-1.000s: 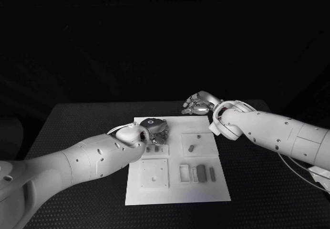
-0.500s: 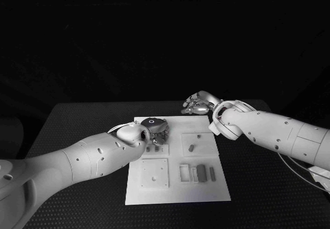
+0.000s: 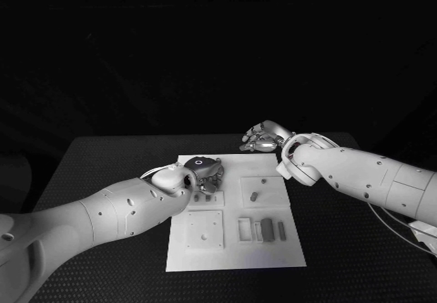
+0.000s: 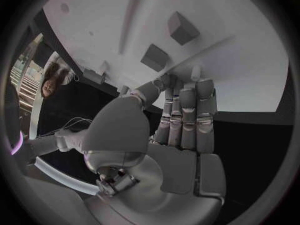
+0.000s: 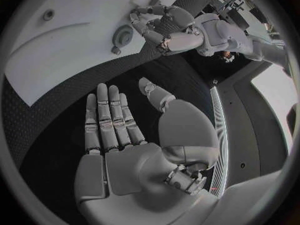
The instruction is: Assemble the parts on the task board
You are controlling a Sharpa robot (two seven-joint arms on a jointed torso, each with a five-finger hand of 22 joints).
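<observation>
Task board (image 3: 232, 249) beneath left robot hand (image 3: 206, 172)

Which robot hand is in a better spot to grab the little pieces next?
Probably the left hand: it hovers over the task board near the small parts. The right hand sits open beyond the board's far edge.

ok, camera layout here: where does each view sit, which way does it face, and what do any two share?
Head view: on the robot's head, looking down at the task board; both arms come in, left hand over the board's far left, right hand past its far edge.
Left wrist view: behind the left hand, facing the board.
Right wrist view: behind the open right hand, facing black table and board.
Shared: right wrist and head views both show the left hand on the board.
</observation>
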